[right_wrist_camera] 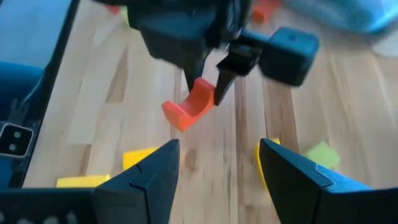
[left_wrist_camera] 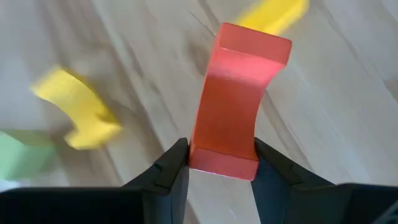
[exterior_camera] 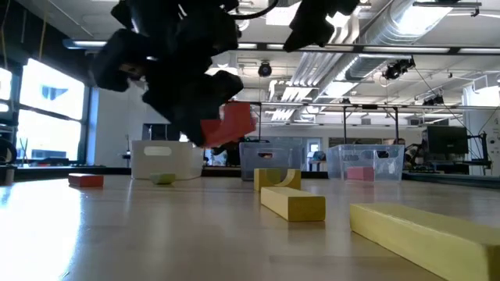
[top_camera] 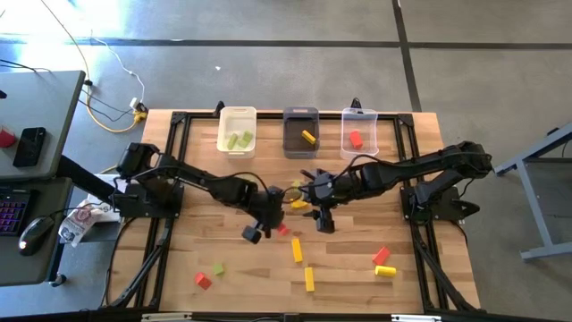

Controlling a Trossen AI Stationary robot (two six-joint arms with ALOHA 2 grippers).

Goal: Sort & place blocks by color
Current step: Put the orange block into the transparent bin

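White bin (top_camera: 238, 131) holds green blocks (top_camera: 238, 139), grey bin (top_camera: 300, 131) a yellow block (top_camera: 308, 137), clear bin (top_camera: 359, 132) a red one (top_camera: 356, 139) (all single-coloured). Left gripper (left_wrist_camera: 221, 163) fingers clamp a red block (left_wrist_camera: 235, 106); right gripper (right_wrist_camera: 217, 163) fingers wide.

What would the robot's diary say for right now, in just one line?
left gripper: shut on red block, lifted off table | right gripper: open, empty, close by | clear bin: one red block

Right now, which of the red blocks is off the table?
The curved red block pinched in the left gripper, held above mid-table. The other red blocks lie flat: one at the near left, one at the near right, one beneath the left arm, one in the clear bin.
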